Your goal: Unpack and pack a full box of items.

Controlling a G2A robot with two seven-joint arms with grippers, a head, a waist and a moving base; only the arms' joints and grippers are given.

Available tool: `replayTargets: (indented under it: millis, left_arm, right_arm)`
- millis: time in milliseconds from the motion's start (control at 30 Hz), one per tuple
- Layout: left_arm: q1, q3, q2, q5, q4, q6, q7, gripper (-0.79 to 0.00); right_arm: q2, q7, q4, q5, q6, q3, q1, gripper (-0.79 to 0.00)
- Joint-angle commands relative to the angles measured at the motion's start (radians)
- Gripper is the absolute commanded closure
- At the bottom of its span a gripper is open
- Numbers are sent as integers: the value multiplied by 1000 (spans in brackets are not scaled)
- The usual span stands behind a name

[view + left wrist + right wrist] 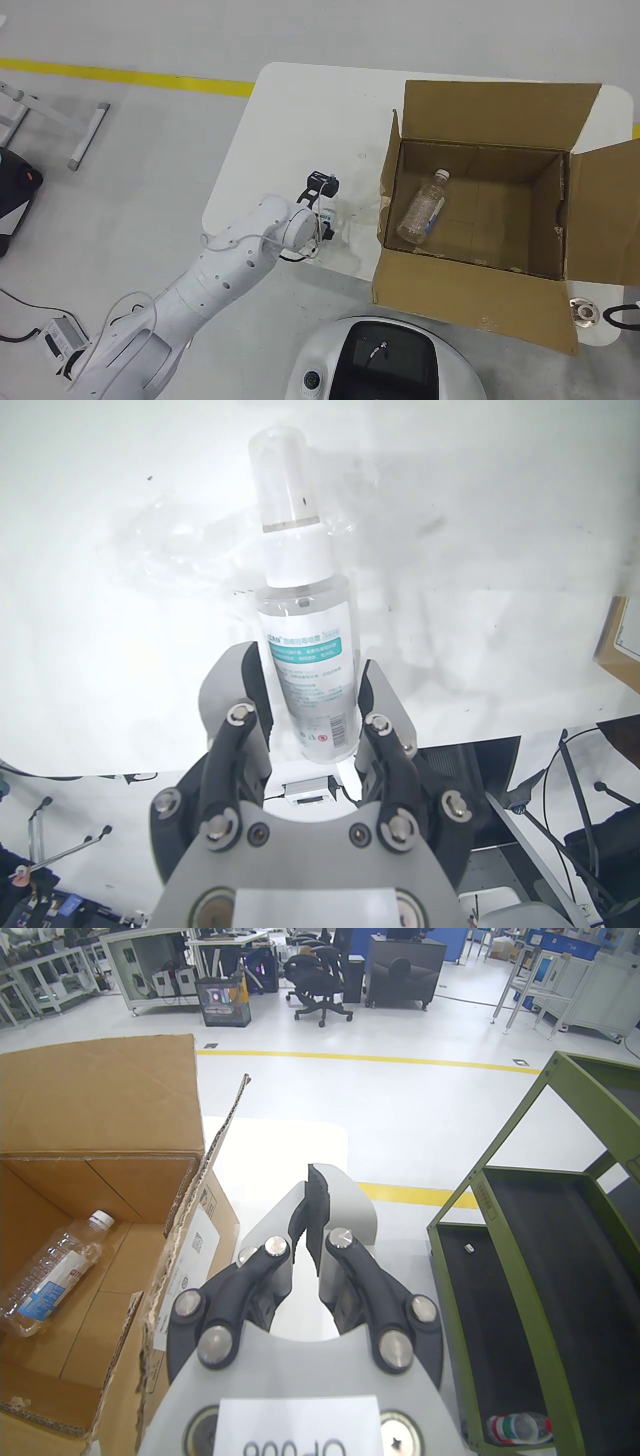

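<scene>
Left hand (pixel 310 700) of mine is closed partway, its 2 pads (pixel 255 685) closing on the sides of the spray bottle (pixel 307 660) low down near the base. The capped end juts past the fingertips over the bare table (pixel 500 525), near the cardboard box (pixel 470 290) but apart from it. With a grip so low, I judge the long upper half could swing and tilt the bottle, and the smooth round wall could slide between the pads. If I set it down tilted this close to the table's edge, it may topple off. It is a slim clear cylinder with a white label crossed by a teal band, a white collar and a clear overcap. 1 clear plastic bottle (pixel 424 207) lies on the box floor. My right hand (pixel 312 1193) sits beside the box, pads almost together, holding nothing.
</scene>
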Motion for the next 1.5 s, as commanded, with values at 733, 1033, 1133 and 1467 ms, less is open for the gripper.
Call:
replayTargets:
  millis: [733, 1033, 1133, 1467]
  left_arm:
    - [3, -250, 32, 122, -281, 4, -120, 0]
    - [-110, -333, 25, 21, -438, 19, -115, 0]
    - [-157, -333, 17, -53, -467, 32, -88, 0]
    - [-313, -275, -13, -270, -505, 44, 12, 0]
  right_arm:
    - [0, 0, 0, 0, 0, 0, 0, 0]
    - [0, 0, 0, 0, 0, 0, 0, 0]
    - [0, 0, 0, 0, 0, 0, 0, 0]
    - [0, 0, 0, 0, 0, 0, 0, 0]
